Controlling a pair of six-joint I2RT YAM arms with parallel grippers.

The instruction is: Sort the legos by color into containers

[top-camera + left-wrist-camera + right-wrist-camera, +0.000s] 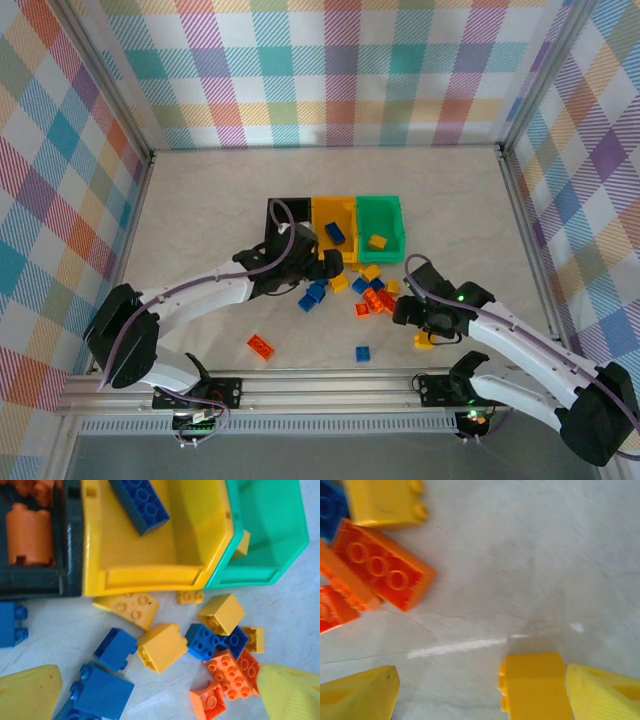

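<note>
The containers stand in a row: black bin [288, 215], yellow-orange bin [333, 215], green bin [385, 218]. In the left wrist view a blue brick [140, 502] lies in the yellow-orange bin [150, 575], an orange brick [30, 532] in the black bin [70, 540], and a yellow brick [242, 545] in the green bin [270, 535]. My left gripper [325, 268] [160, 695] hangs open over loose legos: a yellow brick [162, 646], blue bricks [115, 647], orange bricks [230, 672]. My right gripper [420, 330] [480, 695] is open, a yellow brick [535, 685] on the table below it.
More loose legos lie in front of the bins: a blue pair [310, 297], an orange brick [262, 346], a blue brick [363, 353] and an orange cluster [375, 303]. Orange bricks [382, 570] sit left of my right gripper. Checkered walls enclose the table.
</note>
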